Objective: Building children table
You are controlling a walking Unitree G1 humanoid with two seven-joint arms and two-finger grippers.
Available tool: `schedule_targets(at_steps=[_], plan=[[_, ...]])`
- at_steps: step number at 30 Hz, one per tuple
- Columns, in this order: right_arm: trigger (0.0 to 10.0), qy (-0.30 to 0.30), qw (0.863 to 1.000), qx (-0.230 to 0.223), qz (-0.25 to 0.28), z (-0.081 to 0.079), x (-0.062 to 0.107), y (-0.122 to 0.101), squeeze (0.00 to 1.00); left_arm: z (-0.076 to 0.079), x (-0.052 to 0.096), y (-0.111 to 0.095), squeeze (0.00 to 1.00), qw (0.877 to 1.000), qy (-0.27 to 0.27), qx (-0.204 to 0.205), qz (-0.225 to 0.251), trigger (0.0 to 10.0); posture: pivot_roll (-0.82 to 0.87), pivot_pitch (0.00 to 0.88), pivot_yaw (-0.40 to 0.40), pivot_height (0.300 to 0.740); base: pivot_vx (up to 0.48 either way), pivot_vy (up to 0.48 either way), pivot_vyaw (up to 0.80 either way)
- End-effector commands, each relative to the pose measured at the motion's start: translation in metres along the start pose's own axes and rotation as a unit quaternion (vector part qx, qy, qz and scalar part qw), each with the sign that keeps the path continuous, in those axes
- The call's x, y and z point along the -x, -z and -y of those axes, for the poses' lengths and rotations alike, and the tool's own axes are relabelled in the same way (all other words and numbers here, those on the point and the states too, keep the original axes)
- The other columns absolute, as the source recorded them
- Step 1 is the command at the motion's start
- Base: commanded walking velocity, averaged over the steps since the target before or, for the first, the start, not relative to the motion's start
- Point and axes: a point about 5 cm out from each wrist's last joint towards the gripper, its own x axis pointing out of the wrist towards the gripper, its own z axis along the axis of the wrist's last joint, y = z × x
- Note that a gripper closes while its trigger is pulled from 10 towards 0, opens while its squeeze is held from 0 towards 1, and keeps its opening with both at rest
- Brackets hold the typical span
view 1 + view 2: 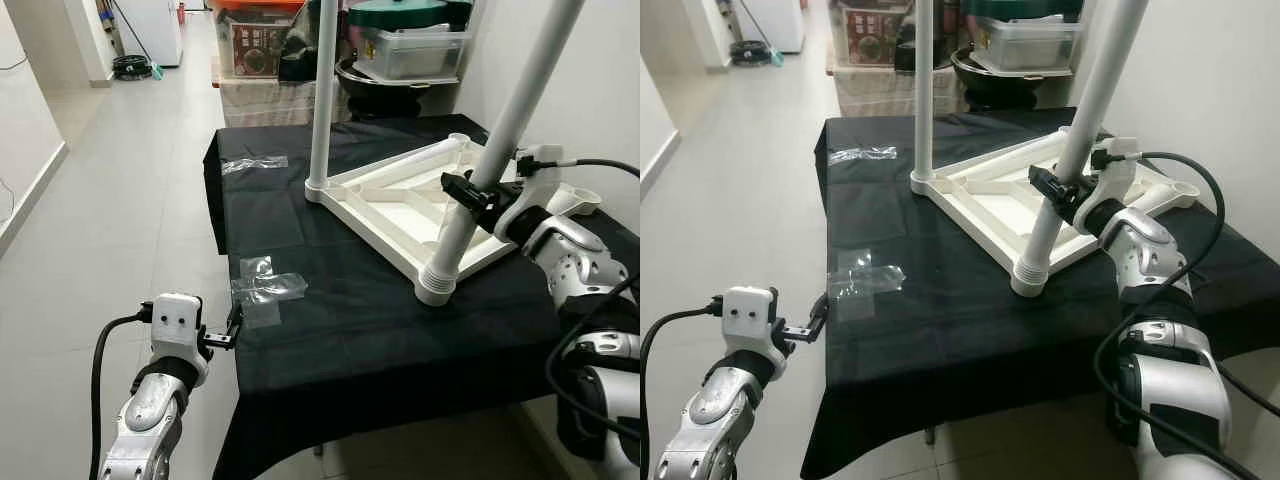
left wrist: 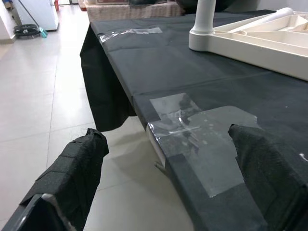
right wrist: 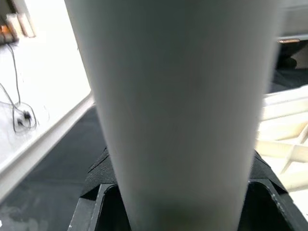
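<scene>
white table top (image 1: 400,205) lies upside down, ribbed underside up, on the right half of the black cloth (image 1: 340,330) that covers the work table. two white legs stand in its corner sockets: the far leg (image 1: 325,95) upright at the far-left corner, the near leg (image 1: 490,160) leaning right from its ribbed collar at the near corner. a third corner socket at the far right side has a short white stub lying by it.

right gripper (image 1: 468,192) is clenched around the near leg, partway above the collar; in the right wrist view the leg (image 3: 178,106) sits between the two black fingers.

left gripper (image 1: 232,330) hangs at the near-left edge of the cloth, jaws spread apart and grasping nothing, just beside a patch of clear tape (image 1: 265,290) stuck on the cloth. a second tape strip (image 1: 255,163) lies near the far-left edge.

beyond the table: a clear plastic box (image 1: 412,52) with green lid, a dark bowl-like vessel under it, a printed carton (image 1: 255,45). grey tiled floor (image 1: 130,180) to the left.
</scene>
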Motion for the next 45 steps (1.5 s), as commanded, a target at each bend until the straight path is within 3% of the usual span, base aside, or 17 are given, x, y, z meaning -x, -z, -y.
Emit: schedule_targets(at_steps=[1,8,11,13,14,15,18,20,30,34,35,36,38,45], plan=[[0.0,0.002,1.0,-0.004,-0.004,0.003,0.001,0.001,0.0,0.002,0.001,0.002,0.0,1.0,0.004,-0.002,-0.001,10.0,0.04,0.0,-0.066,0.74,0.0,0.0,0.0],[0.0,0.055,0.998,0.013,-0.034,0.003,-0.006,0.008,0.0,0.002,0.001,0.002,0.0,1.0,0.004,-0.003,-0.001,10.0,0.04,0.0,-0.071,0.74,0.0,0.0,0.0],[0.0,0.153,0.987,-0.022,-0.038,-0.005,-0.013,0.02,0.0,0.002,0.002,0.003,0.0,1.0,0.002,-0.003,-0.002,10.0,0.04,0.0,-0.068,0.74,0.0,0.0,0.0],[0.0,0.21,0.974,-0.043,-0.069,-0.022,-0.017,0.043,0.0,0.003,0.002,0.004,0.0,1.0,0.004,-0.004,-0.004,10.0,0.03,0.0,-0.067,0.74,0.0,0.0,0.0],[0.0,0.21,0.974,-0.043,-0.069,-0.022,-0.017,0.043,0.0,0.003,0.002,0.004,0.0,1.0,0.004,-0.004,-0.004,10.0,0.03,0.0,-0.067,0.74,0.0,0.0,0.0],[0.0,0.23,0.968,-0.061,-0.085,-0.04,-0.021,0.059,0.0,0.004,0.002,0.005,0.0,1.0,0.005,-0.004,-0.005,10.0,0.03,0.0,-0.065,0.74,0.0,0.0,0.0],[0.0,0.252,0.961,-0.083,-0.082,-0.053,-0.023,0.068,0.0,0.005,0.001,0.004,0.0,1.0,0.006,-0.003,-0.004,10.0,0.04,0.0,-0.067,0.74,0.0,0.0,0.0],[0.0,0.293,0.947,-0.108,-0.073,-0.064,-0.025,0.074,0.0,0.003,0.0,0.002,0.0,1.0,0.003,-0.004,-0.001,10.0,0.04,0.0,-0.07,0.74,0.0,0.0,0.0],[0.0,0.324,0.939,-0.075,-0.09,-0.091,-0.032,0.08,0.0,0.002,0.004,0.005,0.0,1.0,-0.003,-0.004,-0.005,10.0,0.04,0.0,-0.084,0.74,0.0,0.0,0.0],[0.0,0.34,0.933,-0.069,-0.092,-0.093,-0.035,0.079,0.0,0.002,0.004,0.005,0.0,1.0,-0.004,-0.004,-0.006,10.0,0.04,0.0,-0.088,0.74,0.0,0.0,0.0],[0.0,0.363,0.925,-0.068,-0.094,-0.095,-0.037,0.079,0.0,0.003,0.003,0.005,0.0,1.0,-0.004,-0.004,-0.006,10.0,0.04,0.0,-0.092,0.74,0.0,0.0,0.0],[0.0,0.363,0.925,-0.068,-0.094,-0.095,-0.037,0.079,0.0,0.003,0.003,0.005,0.0,1.0,-0.004,-0.004,-0.006,10.0,0.04,0.0,-0.092,0.74,0.0,0.0,0.0],[0.0,0.398,0.907,-0.089,-0.108,-0.1,-0.04,0.087,0.0,0.004,0.003,0.005,0.0,1.0,-0.005,-0.005,-0.006,10.0,0.05,0.0,-0.092,0.74,0.0,0.0,0.0],[0.0,0.42,0.895,-0.098,-0.114,-0.11,-0.044,0.09,0.0,0.003,0.002,0.004,0.0,1.0,-0.005,-0.006,-0.005,10.0,0.05,0.0,-0.093,0.74,0.0,0.0,0.0]])
